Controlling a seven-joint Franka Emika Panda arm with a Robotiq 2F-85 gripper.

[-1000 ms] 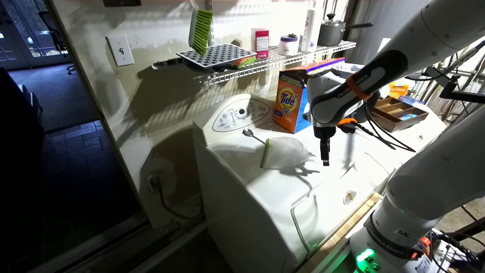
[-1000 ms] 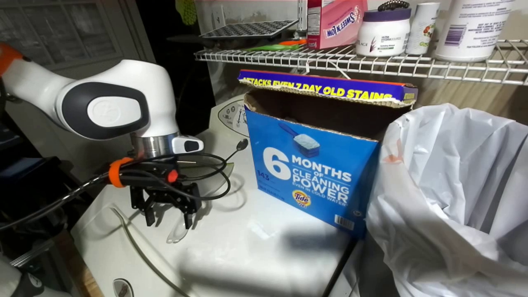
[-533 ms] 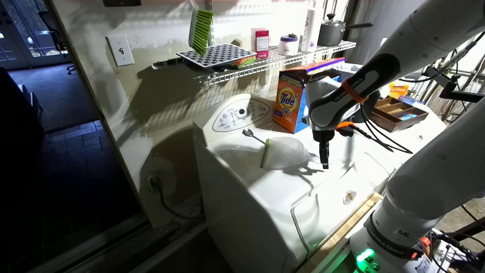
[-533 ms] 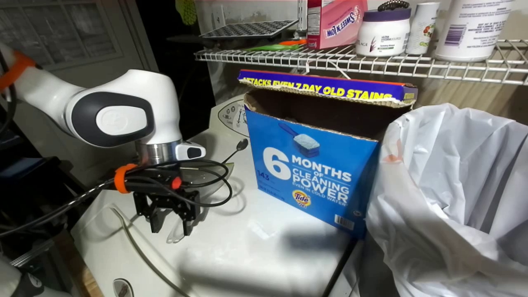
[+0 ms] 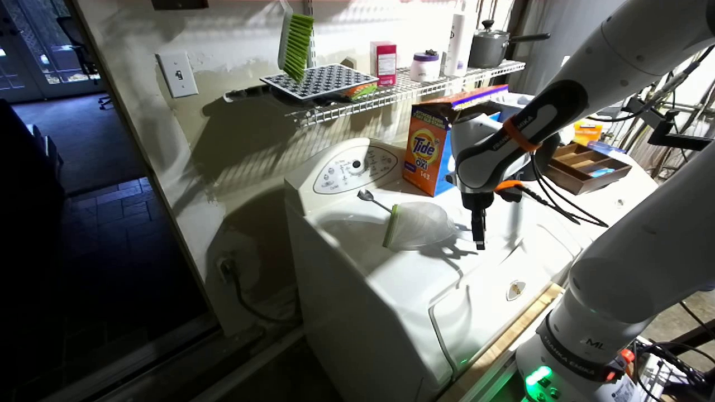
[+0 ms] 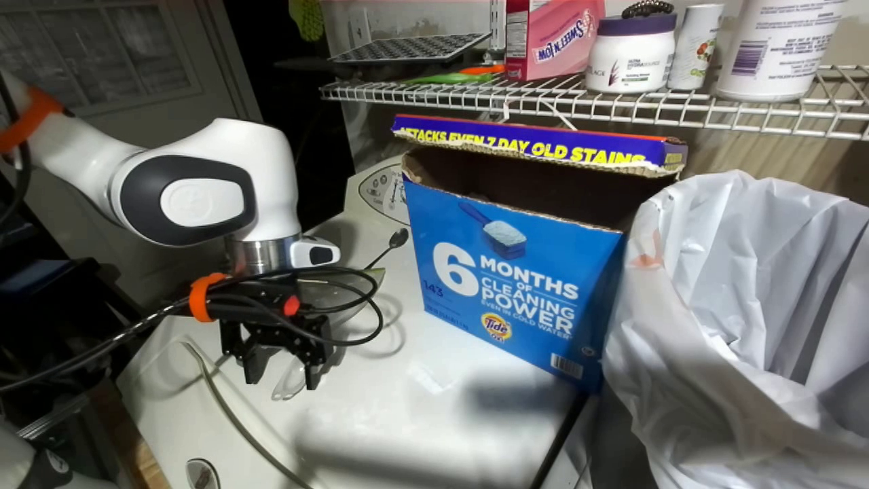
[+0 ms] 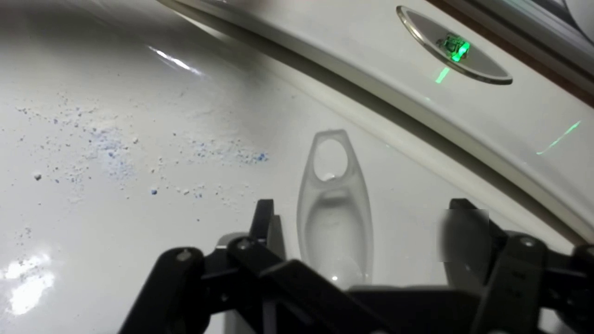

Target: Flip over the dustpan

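Pre-grasp, I reckon: my black two-fingered pincer (image 7: 364, 213) gapes, pale tapered plastic dustpan (image 7: 334, 232) handle-first between its fingers (image 7: 263, 219) — next, centre and squeeze!

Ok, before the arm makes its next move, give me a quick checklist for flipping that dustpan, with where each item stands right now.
1. Claw open: ok, its fingers stand apart.
2. Dustpan with its handle between the fingers: ok, as the wrist view sees it.
3. Handle centred: not ok, it sits nearer the finger at that picture's left.
4. Claw low enough to grip: cannot tell.
5. Spoon-like utensil clear of the dustpan: cannot tell; its thin end runs up to the green edge.
6. Tide box clear of the claw: ok, machine top shows between them.
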